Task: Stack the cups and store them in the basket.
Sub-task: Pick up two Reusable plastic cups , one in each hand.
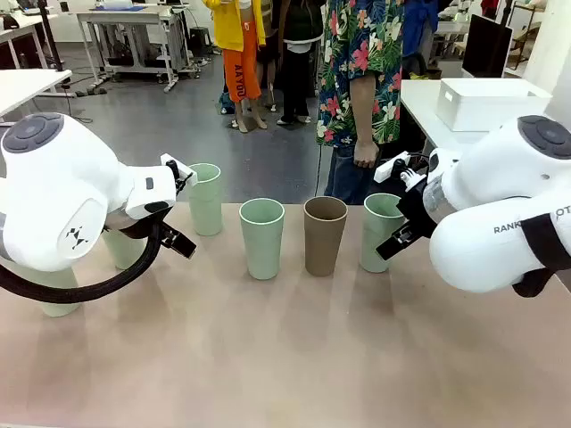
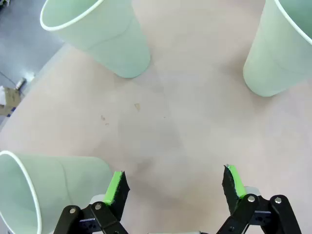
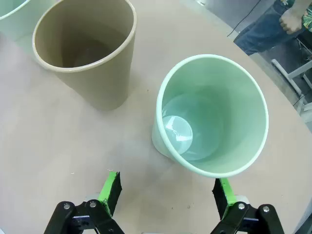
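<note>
Hovering spread apart and empty, your right hand [image 3: 166,184] faces the mint cup [image 3: 212,114] just right of the brown cup [image 3: 85,48], likely lined up to grasp it for stacking. Your left hand [image 2: 174,175], spread and empty too, points at bare desk [image 2: 161,122] left of the brown cup, among other mint cups [image 2: 105,36]; the basket [image 1: 489,105] sits well behind the brown cup, rightward.

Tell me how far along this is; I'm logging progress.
Done: nothing; the brown cup and mint cups stand apart, none nested. In hand: the right gripper is open, pointed at the rightmost mint cup; the left gripper is open over bare table. Left: all the stacking, then loading the basket, which sits on the far side table.
</note>
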